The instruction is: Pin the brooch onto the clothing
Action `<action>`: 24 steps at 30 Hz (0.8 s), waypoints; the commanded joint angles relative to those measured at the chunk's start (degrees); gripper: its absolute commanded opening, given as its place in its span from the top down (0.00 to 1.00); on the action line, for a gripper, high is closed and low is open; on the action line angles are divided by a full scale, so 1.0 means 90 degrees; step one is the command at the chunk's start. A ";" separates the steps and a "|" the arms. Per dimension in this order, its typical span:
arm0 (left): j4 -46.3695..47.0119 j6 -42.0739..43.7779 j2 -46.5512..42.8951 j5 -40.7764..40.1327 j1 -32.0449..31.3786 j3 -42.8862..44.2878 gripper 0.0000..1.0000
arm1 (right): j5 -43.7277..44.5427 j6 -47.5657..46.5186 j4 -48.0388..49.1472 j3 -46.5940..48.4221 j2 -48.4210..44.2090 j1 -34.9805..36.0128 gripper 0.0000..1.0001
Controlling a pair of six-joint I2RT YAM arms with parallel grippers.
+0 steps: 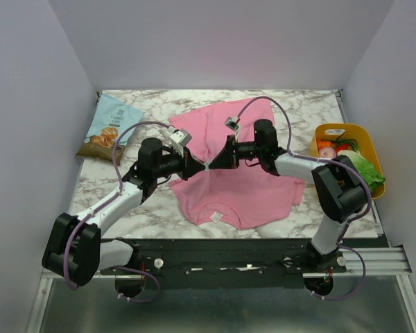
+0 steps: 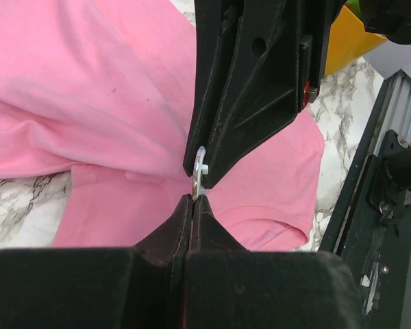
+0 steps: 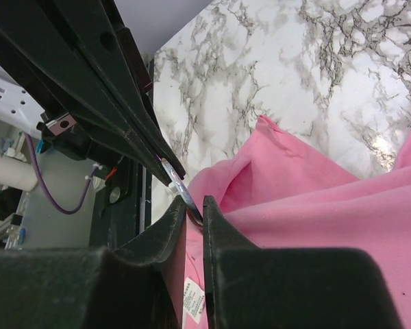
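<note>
The pink clothing (image 1: 253, 191) lies spread on the marble table, its white label (image 1: 215, 217) near the front hem. Above its left part the two grippers meet tip to tip. My left gripper (image 1: 199, 165) is shut on the small silvery brooch (image 1: 205, 166), which sticks out past its tips (image 2: 198, 173). My right gripper (image 1: 211, 165) stands narrowly open, its fingers (image 2: 250, 96) on either side of the brooch's far edge. In the right wrist view the brooch (image 3: 180, 189) slants into the gap of my right gripper (image 3: 194, 205), with pink clothing (image 3: 315, 205) beneath.
A blue snack bag (image 1: 111, 127) lies at the table's back left. A yellow basket (image 1: 331, 127) of vegetables stands at the right edge. The black rail (image 1: 249, 260) with the arm bases runs along the near edge.
</note>
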 commanded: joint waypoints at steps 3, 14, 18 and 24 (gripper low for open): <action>0.0257 -0.0091 -0.0158 0.0238 -0.0093 -0.0019 1.00 | 0.0367 -0.0142 -0.0116 0.0161 0.0118 0.0099 0.85; -0.0046 -0.0013 -0.0577 -0.0718 -0.0084 -0.0272 1.00 | 0.0435 -0.0172 -0.0223 0.0161 0.0020 0.0099 0.80; -0.0163 -0.0013 -0.0792 -0.1060 -0.0084 -0.0360 1.00 | 0.0561 -0.0210 -0.0243 0.0074 -0.0116 0.0099 0.60; -0.0523 0.0085 -0.0881 -0.1548 -0.0084 -0.0341 1.00 | 0.0825 -0.0337 -0.0252 -0.0112 -0.0477 0.0099 0.41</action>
